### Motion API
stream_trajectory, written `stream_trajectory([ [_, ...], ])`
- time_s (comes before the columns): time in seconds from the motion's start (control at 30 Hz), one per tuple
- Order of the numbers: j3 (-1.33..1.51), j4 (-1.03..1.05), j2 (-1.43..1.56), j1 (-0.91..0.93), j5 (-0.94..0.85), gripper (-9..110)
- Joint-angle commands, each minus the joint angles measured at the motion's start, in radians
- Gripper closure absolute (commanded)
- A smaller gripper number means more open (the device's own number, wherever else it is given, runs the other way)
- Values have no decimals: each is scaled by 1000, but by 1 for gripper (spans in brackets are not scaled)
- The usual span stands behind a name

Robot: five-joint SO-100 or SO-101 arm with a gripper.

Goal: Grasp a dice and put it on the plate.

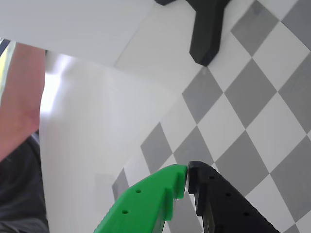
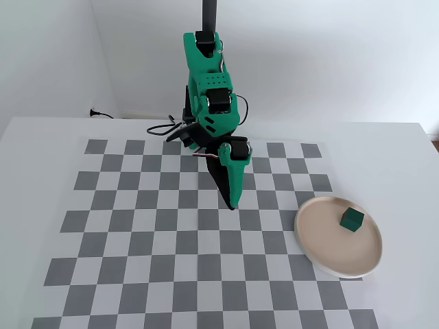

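Note:
In the fixed view the dark green dice point(image 2: 352, 219) rests inside the round beige plate point(image 2: 322, 240) at the right of the checkered mat, toward the plate's upper right. My gripper point(image 2: 232, 205) hangs over the mat's middle, well left of the plate, pointing mostly sideways with its tips together. The wrist view shows my gripper point(image 1: 187, 174) with its green finger point(image 1: 160, 194) and black finger point(image 1: 218, 199) touching at the tips, nothing between them. Neither dice nor plate appears in the wrist view.
The grey and white checkered mat point(image 2: 137, 240) covers the white table. The arm's green body point(image 2: 209, 96) and cables point(image 2: 164, 130) stand at the back. A black stand foot point(image 1: 209, 34) and a person's arm point(image 1: 19, 97) show in the wrist view.

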Motion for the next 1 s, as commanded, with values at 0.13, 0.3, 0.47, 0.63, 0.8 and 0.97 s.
stream_trajectory([
  [0.13, 61, 91, 253, -3, 54, 106],
  [0.3, 138, 187, 440, -5, 87, 106],
  [0.47, 193, 258, 572, 3, 132, 106],
  [0.63, 198, 282, 572, 26, 181, 106],
  [0.8, 198, 316, 572, 37, 296, 106],
  [0.97, 198, 370, 572, 63, 383, 106],
])
